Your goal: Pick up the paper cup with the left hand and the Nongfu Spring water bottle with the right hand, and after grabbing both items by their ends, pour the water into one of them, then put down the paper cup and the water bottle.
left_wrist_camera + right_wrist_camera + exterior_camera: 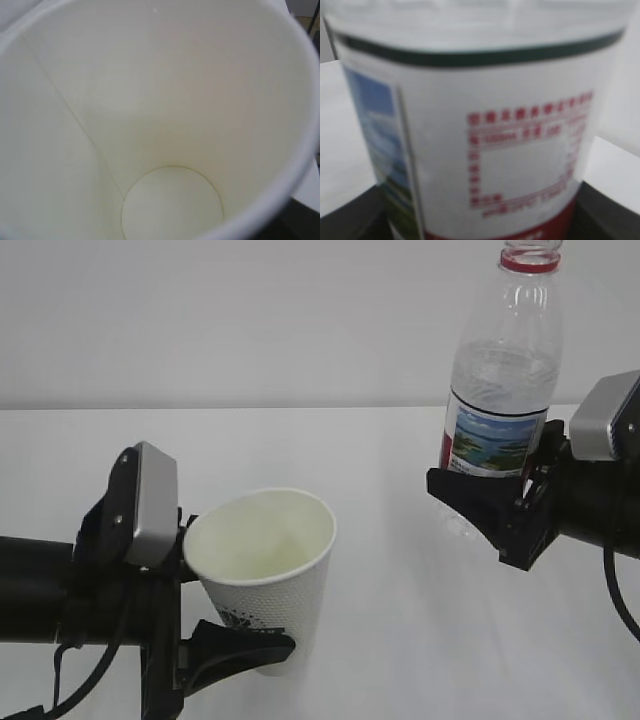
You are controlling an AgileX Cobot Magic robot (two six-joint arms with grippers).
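Exterior view showed the Nongfu Spring water bottle (pixel 505 370) upright, capless, long axis vertical, pinched low on its label by the right tool (pixel 497 502). The paper cup (pixel 266 565) lay to that tool's left and lower, mouth up, tilted slightly, clamped near its base by the left tool (pixel 232 652) above the desk (pixel 380 640). Judged next: tip the bottle neck leftward over the rim. Red label print was too blurred to read.
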